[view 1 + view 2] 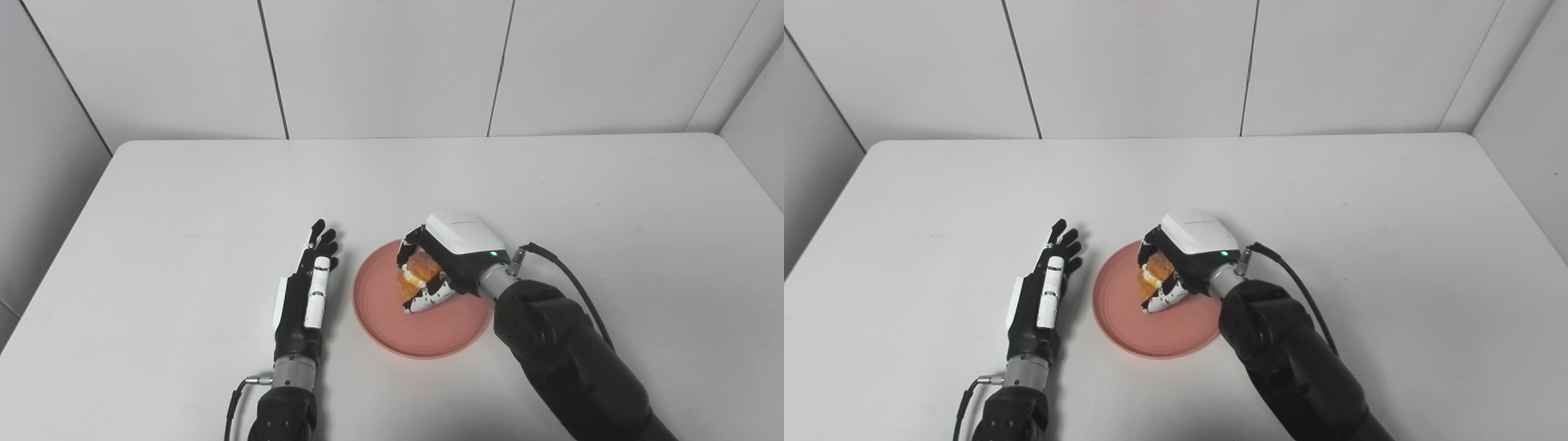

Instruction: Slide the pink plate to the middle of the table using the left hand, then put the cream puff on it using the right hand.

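1. Right hand (442, 263) is over the pink plate (392, 327), fingers curled around the cream puff (419, 274). Closed grip, puff held between fingers above and thumb below.
2. The cream puff is golden-orange with a paler, cream-coloured patch on its lower left side. It sits inside the plate's outline, toward the upper middle part. Can't tell whether it touches the plate surface or is just above it; the hand covers its underside.
3. Thumb of the right hand is white with black speckles and lies low against or just over the plate's inner surface.
4. A green light shows on the white back cover of the right hand, near the wrist.
5. Left hand (305, 294) lies just beside the plate's left rim, not touching it. Fingers (320, 240) are straight and close together, pointing away from the robot; it holds nothing. It rests on or just above the white table (184, 202).
6. The pink plate sits roughly mid-table, a little toward the near edge, flat.
7. View differences: in the right eye view the gap between the left hand (1041, 300) and the plate (1127, 334) reads about the same as in the left. The left eye view shows more of the puff between the fingers; the right eye view shows a narrower slice of it (1154, 272).
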Motion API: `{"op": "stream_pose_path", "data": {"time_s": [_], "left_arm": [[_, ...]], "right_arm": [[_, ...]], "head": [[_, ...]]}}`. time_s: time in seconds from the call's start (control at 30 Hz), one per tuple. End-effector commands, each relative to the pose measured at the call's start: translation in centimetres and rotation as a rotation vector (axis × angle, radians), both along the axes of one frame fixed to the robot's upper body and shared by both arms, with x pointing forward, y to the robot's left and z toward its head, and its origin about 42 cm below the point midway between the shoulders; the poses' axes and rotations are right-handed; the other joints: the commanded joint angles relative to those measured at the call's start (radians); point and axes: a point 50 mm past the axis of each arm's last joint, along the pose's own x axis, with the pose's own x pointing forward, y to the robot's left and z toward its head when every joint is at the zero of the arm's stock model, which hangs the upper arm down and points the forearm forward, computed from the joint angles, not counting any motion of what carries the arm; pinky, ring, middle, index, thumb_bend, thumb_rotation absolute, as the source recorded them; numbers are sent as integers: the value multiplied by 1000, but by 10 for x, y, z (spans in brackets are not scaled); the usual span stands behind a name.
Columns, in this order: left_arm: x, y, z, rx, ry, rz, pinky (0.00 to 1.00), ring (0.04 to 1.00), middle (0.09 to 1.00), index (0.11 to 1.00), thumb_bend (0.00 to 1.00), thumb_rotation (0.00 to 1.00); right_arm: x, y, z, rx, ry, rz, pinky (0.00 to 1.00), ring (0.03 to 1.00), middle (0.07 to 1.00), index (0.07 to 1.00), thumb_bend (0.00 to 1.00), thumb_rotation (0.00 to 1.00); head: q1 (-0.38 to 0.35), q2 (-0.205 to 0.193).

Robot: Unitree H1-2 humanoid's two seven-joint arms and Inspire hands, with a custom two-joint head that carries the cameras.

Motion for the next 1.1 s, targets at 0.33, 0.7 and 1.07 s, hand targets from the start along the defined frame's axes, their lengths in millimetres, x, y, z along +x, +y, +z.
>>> {"op": "stream_pose_path", "data": {"time_s": [0.33,0.7,1.07], "left_arm": [[-7,-12,-7,-17,64,-45,901,923,929,923,431,1000],[-6,-9,-9,-11,62,-44,893,915,925,922,434,1000],[-8,-2,-11,-20,56,-48,896,914,926,924,430,1000]], "right_arm": [[-5,-8,47,76,-130,15,443,600,725,778,773,434],[-9,-28,63,169,-161,-8,475,630,744,802,762,607],[-30,-75,34,575,-180,-199,762,866,926,969,765,982]], "head": [[-8,5],[-20,6],[-38,7]]}}
